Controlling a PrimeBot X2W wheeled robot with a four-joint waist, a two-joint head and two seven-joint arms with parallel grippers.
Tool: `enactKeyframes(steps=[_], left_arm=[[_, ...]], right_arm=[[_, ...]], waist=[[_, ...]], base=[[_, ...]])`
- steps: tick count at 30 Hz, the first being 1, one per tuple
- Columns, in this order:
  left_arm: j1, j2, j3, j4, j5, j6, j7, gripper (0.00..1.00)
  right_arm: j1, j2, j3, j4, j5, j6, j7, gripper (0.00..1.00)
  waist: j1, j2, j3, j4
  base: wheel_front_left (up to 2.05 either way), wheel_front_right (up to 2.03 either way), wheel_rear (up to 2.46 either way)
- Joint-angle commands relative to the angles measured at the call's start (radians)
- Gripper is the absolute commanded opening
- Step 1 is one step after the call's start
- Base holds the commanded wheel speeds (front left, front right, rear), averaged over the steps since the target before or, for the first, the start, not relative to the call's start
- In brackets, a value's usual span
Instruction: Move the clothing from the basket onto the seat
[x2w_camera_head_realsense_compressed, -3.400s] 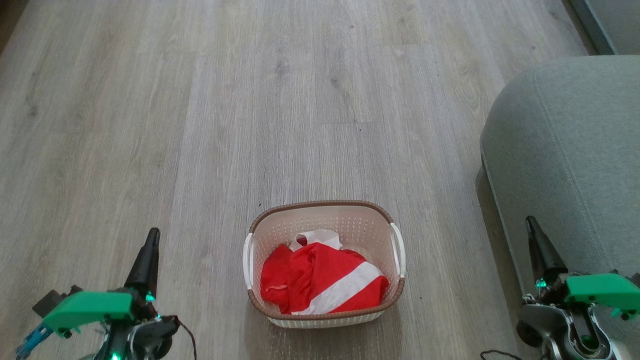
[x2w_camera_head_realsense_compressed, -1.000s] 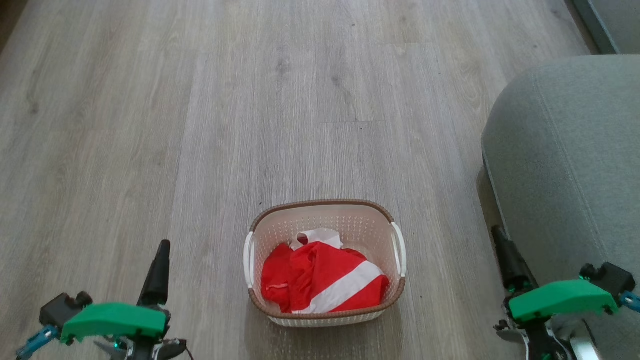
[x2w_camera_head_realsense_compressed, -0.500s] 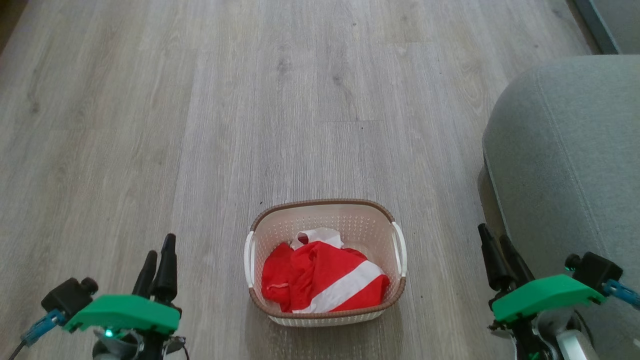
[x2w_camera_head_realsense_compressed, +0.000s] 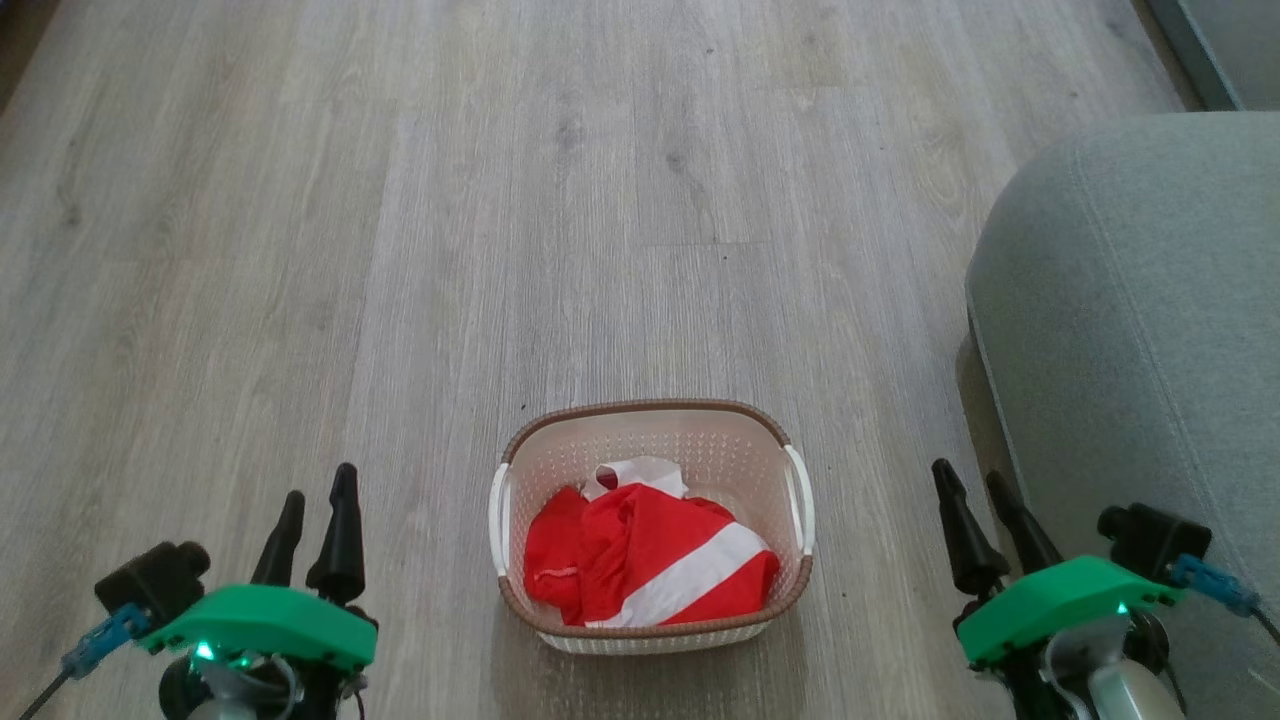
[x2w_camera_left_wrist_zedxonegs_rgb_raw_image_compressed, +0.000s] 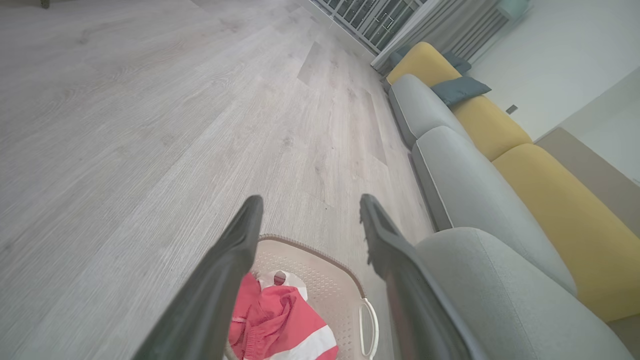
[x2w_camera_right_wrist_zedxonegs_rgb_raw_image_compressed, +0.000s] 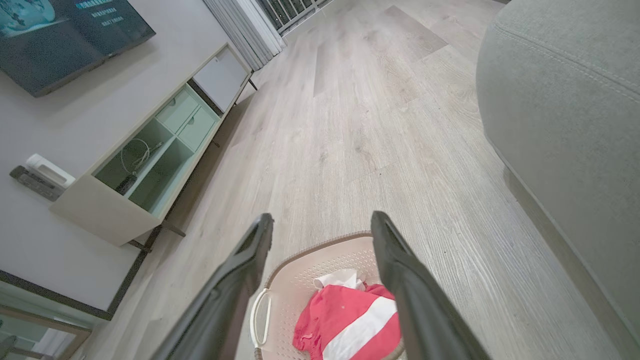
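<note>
Flanking the basket (x2w_camera_head_realsense_compressed: 650, 407), left claw (x2w_camera_head_realsense_compressed: 320, 482) and right claw (x2w_camera_head_realsense_compressed: 967, 471), newly rolled inward, spread.

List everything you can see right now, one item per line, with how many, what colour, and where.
clothing: one, red with white stripe, crumpled inside the basket
basket: one, cream with brown rim, on the floor between the grippers
seat: one, grey-green, right of the basket
floor: one, pale grey wood planks, under everything
back cushions: three, yellow, behind the sofa's grey seats
pillow: at least one, blue-grey, far along the sofa
TV: one, dark, on the wall opposite the sofa
cabinet: one, white with pale green compartments, below the TV
left gripper: one, dark fingers, open, left of the basket
right gripper: one, dark fingers, open, between basket and seat
</note>
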Motion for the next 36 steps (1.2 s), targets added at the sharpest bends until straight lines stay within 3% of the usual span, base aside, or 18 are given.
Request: enactKeyframes(steps=[1,36], left_arm=[[-0.031,0.01,0.013,-0.043,0.045,0.004,-0.015,1.0],[-0.018,0.019,0.016,-0.057,0.47,0.028,-0.114,1.0]], right_arm=[[-0.049,-0.019,0.022,-0.027,-0.044,0.0,-0.021,1.0],[-0.04,-0.01,0.054,-0.016,-0.415,0.0,-0.121,1.0]], waist=[[-0.0001,0.0,0.0,0.0],[-0.0001,0.0,0.001,-0.004]], base=[[0.0,0.0,0.0],[0.0,0.0,0.0]])
